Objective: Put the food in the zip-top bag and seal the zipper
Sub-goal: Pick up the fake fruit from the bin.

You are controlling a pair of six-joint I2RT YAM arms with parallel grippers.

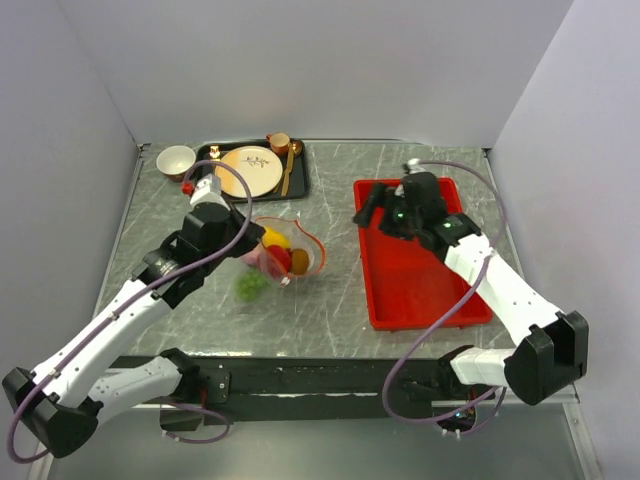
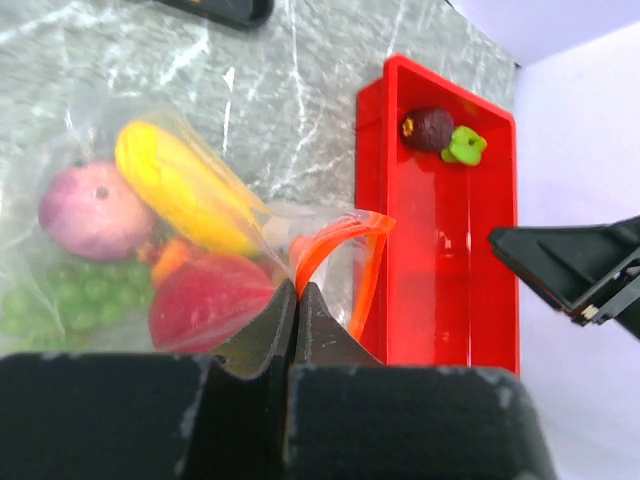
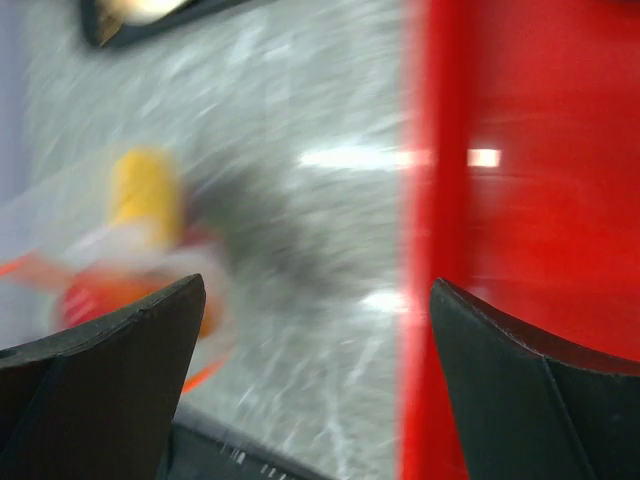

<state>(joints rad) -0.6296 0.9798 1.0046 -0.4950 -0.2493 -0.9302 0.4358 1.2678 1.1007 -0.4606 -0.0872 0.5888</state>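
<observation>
The left gripper (image 2: 293, 305) is pinched tight on the bag (image 2: 150, 240) at its rim, right by the orange zipper (image 2: 335, 245). The mouth gapes toward the red tray (image 2: 440, 300), and several pieces of food (image 2: 185, 190) lie inside. The right gripper (image 3: 318, 290) hangs wide open over the tray's left wall. A dark purple piece (image 2: 428, 128) and a green piece (image 2: 465, 146) sit at the tray's far end, nearer the right arm, so the pick looks like that arm's job.

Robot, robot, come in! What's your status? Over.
Left gripper shut on zip-top bag; right gripper open at red tray edge. Zipper unsealed. Purple piece, green piece in tray.
</observation>
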